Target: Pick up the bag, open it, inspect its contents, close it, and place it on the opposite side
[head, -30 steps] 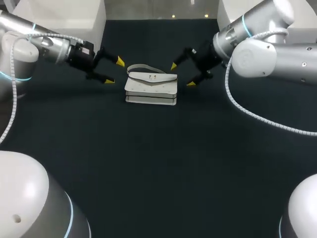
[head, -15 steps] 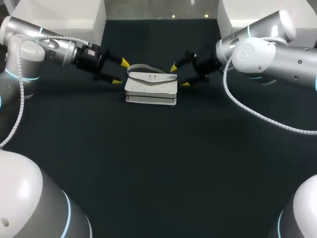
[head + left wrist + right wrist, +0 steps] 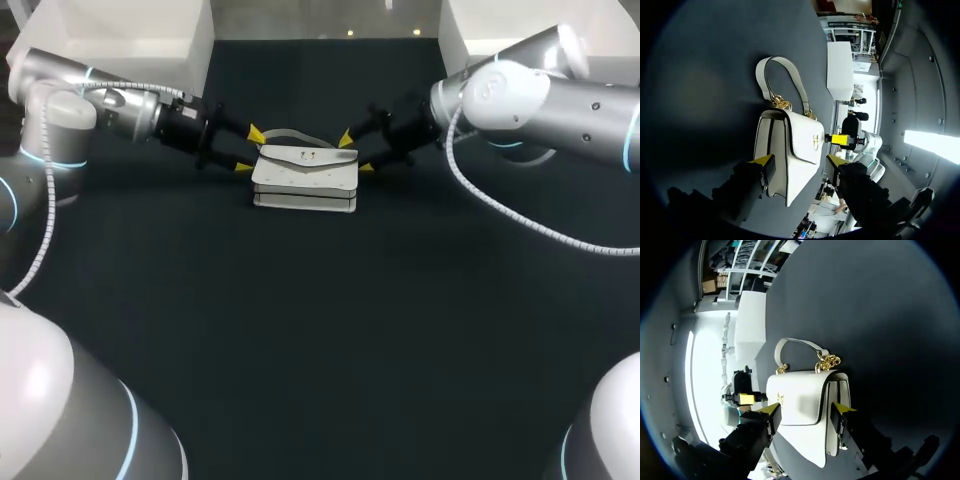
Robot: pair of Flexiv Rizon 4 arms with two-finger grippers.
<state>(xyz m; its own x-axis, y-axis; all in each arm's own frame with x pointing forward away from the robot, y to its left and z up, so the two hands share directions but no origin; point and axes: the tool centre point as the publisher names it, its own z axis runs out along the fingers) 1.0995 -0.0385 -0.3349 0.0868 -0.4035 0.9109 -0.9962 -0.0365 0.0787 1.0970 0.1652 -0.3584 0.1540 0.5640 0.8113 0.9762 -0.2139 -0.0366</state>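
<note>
Item: white handbag, flap shut, so the inside is hidden; its underside is also out of sight. It appears to lie on its back with the flap face up, a small gold clasp at the middle of the flap. It sits in the far half of the table, near the middle from side to side. The long axis runs across the table from one arm to the other. The layered bottom edge faces the robot, and the handle lies flat towards the far edge, joined to the bag by gold chain links. Left gripper: at the bag's left end, fingers spread wide, one on each side of that end, nothing clamped; whether either tip touches the bag cannot be made out. Right gripper: at the right end, likewise spread and astride, nothing clamped. In each wrist view the fingers hide the bag's nearest corners, and the other arm's yellow tips show small beyond the bag. Surface: dark matte table. Both arms are cut off at the sides of the head view.
</note>
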